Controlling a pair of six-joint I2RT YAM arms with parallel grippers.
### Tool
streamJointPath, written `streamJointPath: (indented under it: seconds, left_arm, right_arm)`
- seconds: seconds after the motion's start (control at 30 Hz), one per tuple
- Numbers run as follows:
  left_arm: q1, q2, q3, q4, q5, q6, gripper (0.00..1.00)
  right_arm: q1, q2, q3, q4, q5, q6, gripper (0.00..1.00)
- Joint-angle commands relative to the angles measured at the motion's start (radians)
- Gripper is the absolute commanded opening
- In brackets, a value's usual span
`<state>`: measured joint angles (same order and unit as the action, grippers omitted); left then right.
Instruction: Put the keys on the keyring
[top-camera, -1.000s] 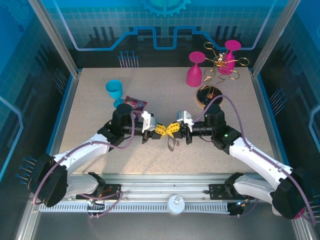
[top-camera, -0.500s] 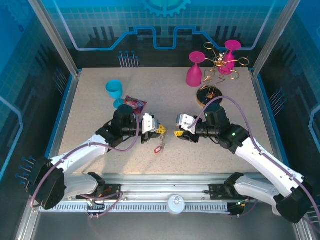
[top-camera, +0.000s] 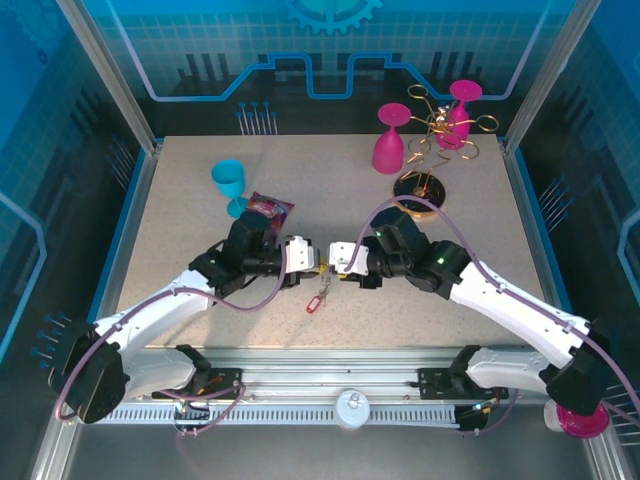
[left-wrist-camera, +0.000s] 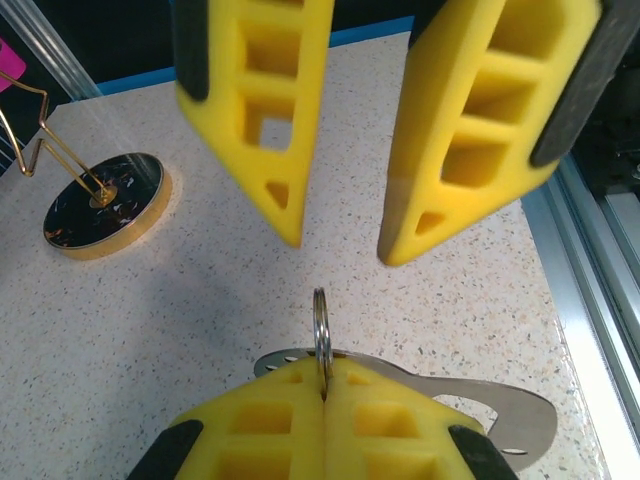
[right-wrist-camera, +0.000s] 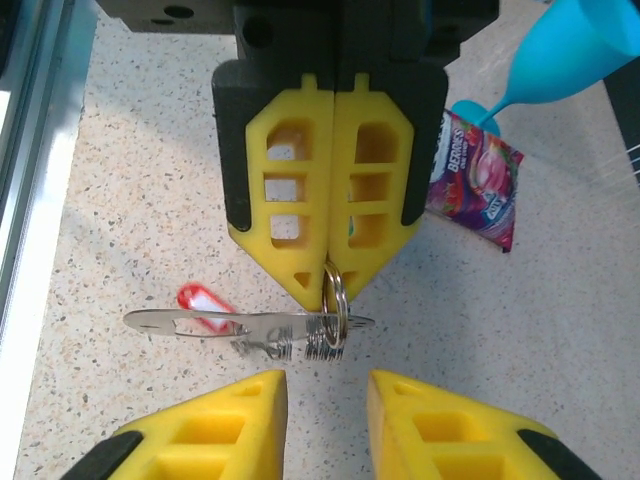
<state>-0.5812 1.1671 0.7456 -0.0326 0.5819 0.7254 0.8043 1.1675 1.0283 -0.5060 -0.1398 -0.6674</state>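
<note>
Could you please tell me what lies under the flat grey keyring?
A red key tag shows beneath the keyring, partly covered by its flat metal bar; the tag's key cannot be made out behind it.

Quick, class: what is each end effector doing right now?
Left end effector: closed, pinching a small metal ring.
Right end effector: open, holding nothing.

We take this for a robotics lab cell: a speckled bench (top-camera: 180, 220) under the left pincer (top-camera: 318, 264), aluminium frame posts (top-camera: 110, 75) and blue printed panels (top-camera: 330, 50) beyond it.
</note>
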Motion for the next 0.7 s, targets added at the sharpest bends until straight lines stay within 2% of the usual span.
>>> streamJointPath:
  seconds: [0.0,0.4,0.5,0.67]
  left_arm:
    - [-0.012,-0.029,0.027,-0.026,0.008,0.053,0.0]
    - [-0.02,-0.043,0.01,-0.02,0.029,0.083,0.0]
    - [-0.019,-0.048,0.003,-0.007,0.032,0.082,0.0]
    - [-0.019,-0.055,-0.005,0.013,0.033,0.074,0.0]
  right_arm:
    - [0.021,0.014,0.02,0.025,-0.013,-0.001,0.27]
    - [0.029,0.043,-0.006,0.094,-0.066,0.036,0.21]
    - [0.029,0.036,-0.024,0.122,-0.09,0.049,0.16]
    - [0.022,0.021,-0.045,0.144,-0.127,0.062,0.0]
